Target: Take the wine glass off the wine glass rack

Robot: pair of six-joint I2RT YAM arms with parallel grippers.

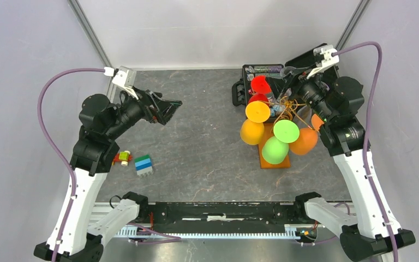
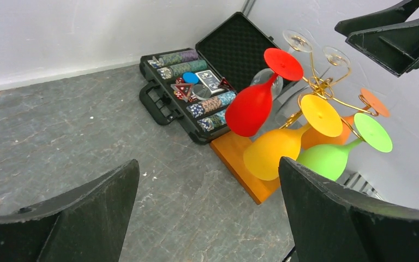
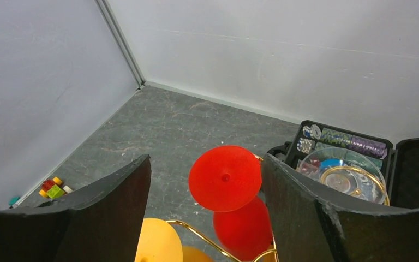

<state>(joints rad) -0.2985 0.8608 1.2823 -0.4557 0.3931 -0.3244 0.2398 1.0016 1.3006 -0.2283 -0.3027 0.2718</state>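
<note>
The wine glass rack [image 1: 285, 106] is a gold wire stand on an orange-brown wooden base [image 1: 275, 159] at the right of the table. Several coloured glasses hang from it upside down: red [image 1: 260, 84], yellow [image 1: 257, 111], green [image 1: 286, 131] and orange [image 1: 305, 141]. My right gripper [image 1: 283, 90] is open above the rack. In the right wrist view the red glass's round foot [image 3: 225, 177] lies between my right gripper's [image 3: 204, 180] two fingers, not touching either. My left gripper [image 1: 169, 106] is open and empty, raised far left of the rack. The left wrist view shows the rack [image 2: 322, 87] and the red glass [image 2: 253, 106].
An open black case [image 1: 251, 73] of poker chips lies behind the rack, also in the left wrist view [image 2: 196, 82]. Clear glasses [image 2: 298, 41] hang on the rack's far side. A stack of toy bricks [image 1: 143, 165] and a small toy [image 1: 123, 158] lie near the left arm.
</note>
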